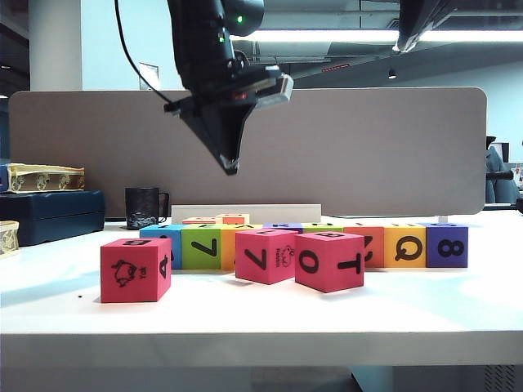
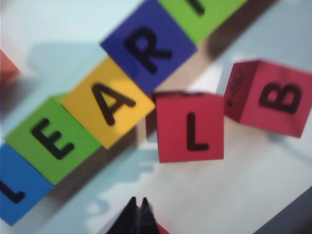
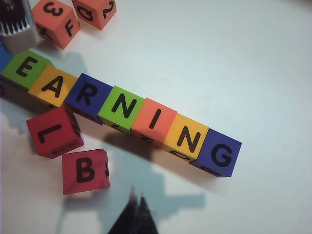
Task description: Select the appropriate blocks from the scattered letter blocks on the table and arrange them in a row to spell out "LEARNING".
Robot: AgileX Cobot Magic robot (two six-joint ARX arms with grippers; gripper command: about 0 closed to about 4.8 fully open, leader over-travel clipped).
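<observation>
Seen from the exterior camera, the left gripper (image 1: 231,166) hung high above the white table (image 1: 261,318), its two black fingers pressed together into a downward point and carrying nothing. Below it a row of letter blocks (image 1: 327,245) ran across the tabletop, ending at the right in a yellow block (image 1: 404,245) showing a Q and a purple block (image 1: 447,245) showing an 8. Three red blocks stood in front of the row: one (image 1: 136,269) off to the left, two (image 1: 266,256) (image 1: 329,261) touching near the middle. A black mug (image 1: 143,207) sat at the back, before a grey-brown panel (image 1: 351,147). The right gripper was partly visible at the top right edge of this view.

The left wrist camera, slightly blurred, showed the closed, empty fingertips (image 2: 138,214) above the start of the row: blue L (image 2: 14,187), green E (image 2: 51,141), yellow A (image 2: 109,102) and purple R (image 2: 148,48), side by side. A red block marked L (image 2: 190,127) sat just beside the A, and a red block marked B (image 2: 273,97) lay near it, apart.

The right wrist camera showed the right gripper (image 3: 138,209) hanging over the table, fingers together and holding nothing. The row read E, A, R, N, I, N, G, closing on a purple G (image 3: 218,153). The red L (image 3: 53,132) and red B (image 3: 86,170) lay beside the row, and two orange blocks (image 3: 56,19) (image 3: 96,10) lay apart on its other side.
</observation>
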